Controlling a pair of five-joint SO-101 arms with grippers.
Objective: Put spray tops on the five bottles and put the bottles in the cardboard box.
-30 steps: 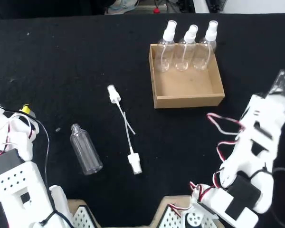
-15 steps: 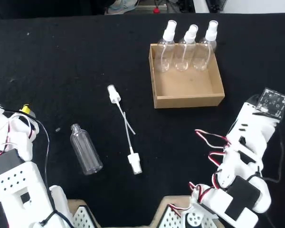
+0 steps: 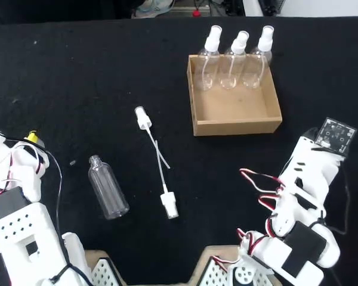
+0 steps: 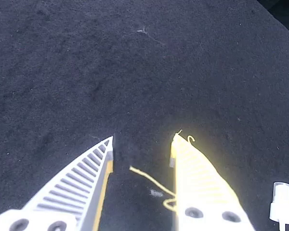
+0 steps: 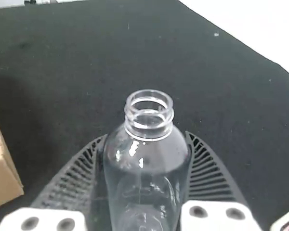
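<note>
From above: black counter (image 3: 77, 71), cardboard box (image 3: 237, 127) toward the far right, three capped bottles (image 3: 234, 62) standing side by side at its far end, spray heads poking over the rim. Left of the box, on the bare cloth, a far spray top (image 3: 143, 118) and a near spray top (image 3: 169, 205), thin tubes overlapping between them. Just beside the near one, a capless bottle (image 3: 108, 187) on its side, neck pointing away from the arms. Left arm (image 3: 18, 208) at the near left corner, right arm (image 3: 304, 190) at the near right, on the near side of the box. From the left wrist: left hand (image 4: 142, 144) released, fingers spread over bare counter, grasping nothing; off to one side a spray top, which of the two unclear. From the right wrist: right hand (image 5: 145, 139) clenched around an open-necked bottle (image 5: 147, 163), clear body pinched between both fingers, threaded neck sticking out past the fingertips, no top fitted. Behind it dark counter, and a corner of the cardboard box close by.
</note>
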